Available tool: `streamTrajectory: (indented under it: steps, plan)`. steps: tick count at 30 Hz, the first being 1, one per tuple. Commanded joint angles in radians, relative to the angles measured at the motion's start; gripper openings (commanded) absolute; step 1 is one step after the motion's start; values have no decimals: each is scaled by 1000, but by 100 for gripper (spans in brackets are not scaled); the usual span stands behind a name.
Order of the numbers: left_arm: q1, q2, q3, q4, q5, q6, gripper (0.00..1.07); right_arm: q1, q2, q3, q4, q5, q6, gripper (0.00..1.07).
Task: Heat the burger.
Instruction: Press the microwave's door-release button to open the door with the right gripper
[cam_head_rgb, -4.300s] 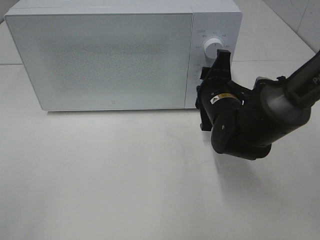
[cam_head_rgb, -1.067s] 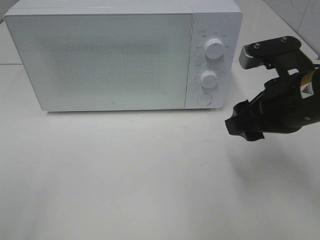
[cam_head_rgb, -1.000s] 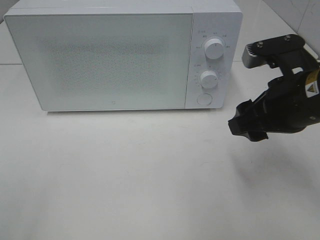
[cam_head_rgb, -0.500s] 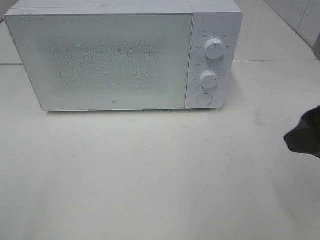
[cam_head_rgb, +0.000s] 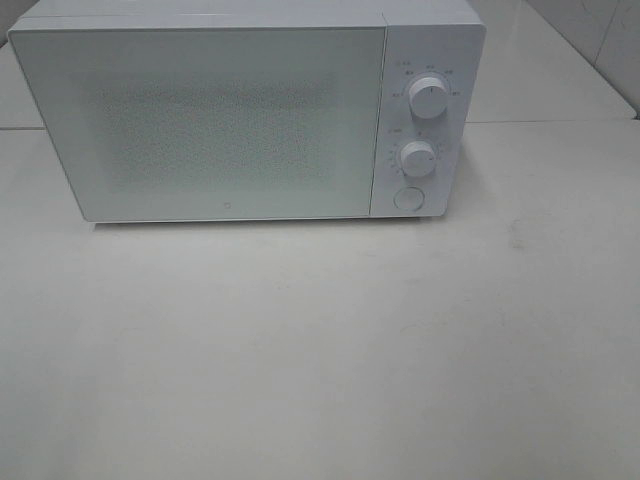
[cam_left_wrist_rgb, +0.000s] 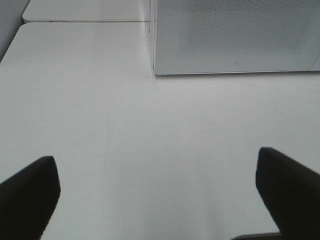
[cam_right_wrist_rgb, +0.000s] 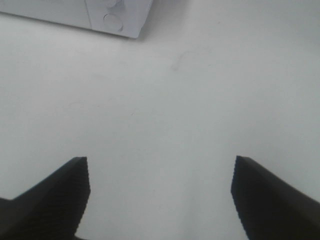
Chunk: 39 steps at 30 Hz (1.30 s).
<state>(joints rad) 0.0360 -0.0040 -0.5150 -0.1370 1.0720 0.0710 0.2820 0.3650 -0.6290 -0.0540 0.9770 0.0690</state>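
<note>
Exterior high: microwave (cam_head_rgb: 230, 110) with its door (cam_head_rgb: 200, 120) shut. Upper knob (cam_head_rgb: 427, 97), lower knob (cam_head_rgb: 417, 158) and round button (cam_head_rgb: 407, 198) sit on the panel beside the door. No burger and no arm in view, nothing on the worktop (cam_head_rgb: 320, 350) in front of the microwave.

Left wrist: left pincer (cam_left_wrist_rgb: 155, 167) wide open, holding nothing, over bare worktop in front of the microwave.

Right wrist: right pincer (cam_right_wrist_rgb: 160, 165) open, empty, off the microwave's panel corner.

Burger not visible in any view. The door is frosted, so probably inside, can't confirm. If so, load and close are done. Can't read the knob settings, so start is unverified. Left at most: heating run, unload.
</note>
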Motion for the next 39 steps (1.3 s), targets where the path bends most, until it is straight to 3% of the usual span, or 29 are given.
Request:
streamTrajectory:
  steps: [1, 5, 17, 39]
  plan:
    - [2, -23, -1, -3, 2, -5, 100, -39, -69, 31, 3, -8, -31, 76]
    - [2, -23, -1, -3, 2, -5, 100, -91, -200, 111, 46, -15, -33, 76]
    - [2, -23, -1, -3, 2, -5, 100, -165, -402, 130, 45, 17, -35, 76]
    - [2, -17, -1, -6, 2, -5, 100, -165, -401, 130, 46, 17, -39, 76]
